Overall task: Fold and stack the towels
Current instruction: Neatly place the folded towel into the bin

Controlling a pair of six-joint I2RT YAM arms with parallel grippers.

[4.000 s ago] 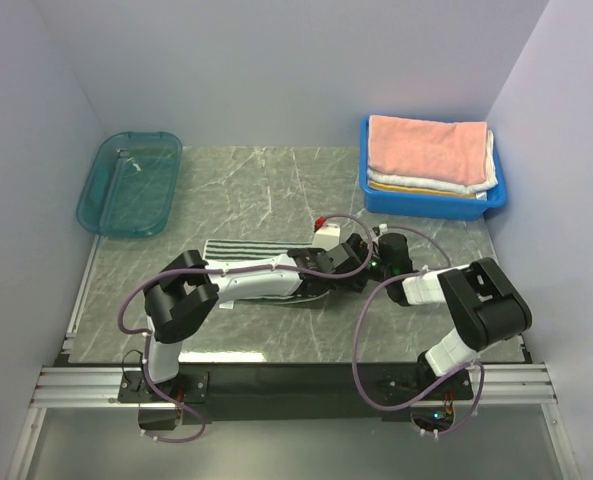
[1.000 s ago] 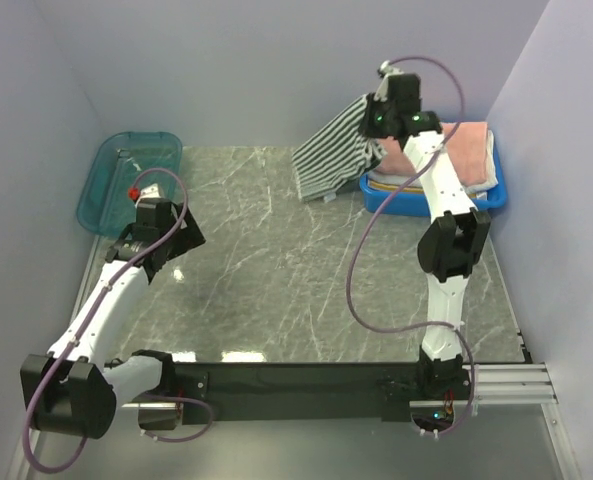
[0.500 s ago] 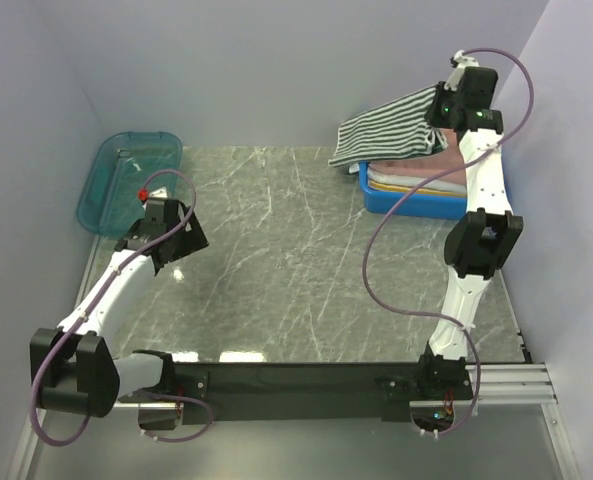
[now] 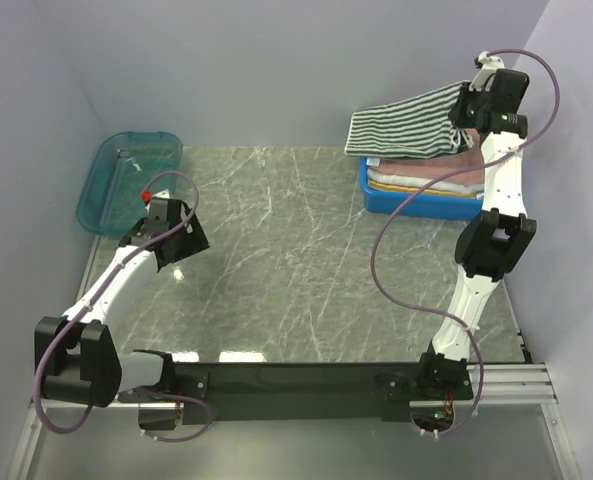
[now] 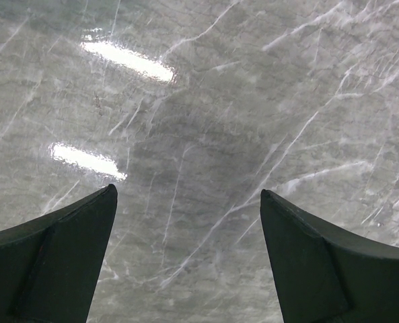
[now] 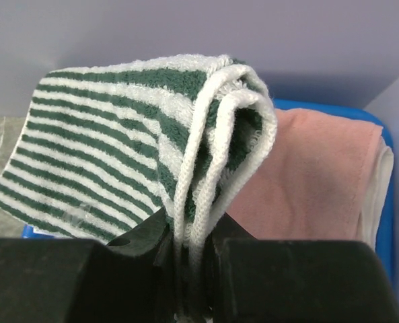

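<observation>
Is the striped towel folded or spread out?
Folded: the striped towel shows doubled layers where the right gripper pinches it.

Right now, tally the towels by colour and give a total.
green-and-white striped towel, held in the right gripper: 1
pink towel: 1
white towel: 1
yellow-and-white striped towel: 1
Total: 4

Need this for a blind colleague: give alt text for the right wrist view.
The right hand pinches the folded edge of a green-and-white striped towel, holding it up over a blue bin with a folded pink towel inside. A plain pale wall fills the background.
</observation>
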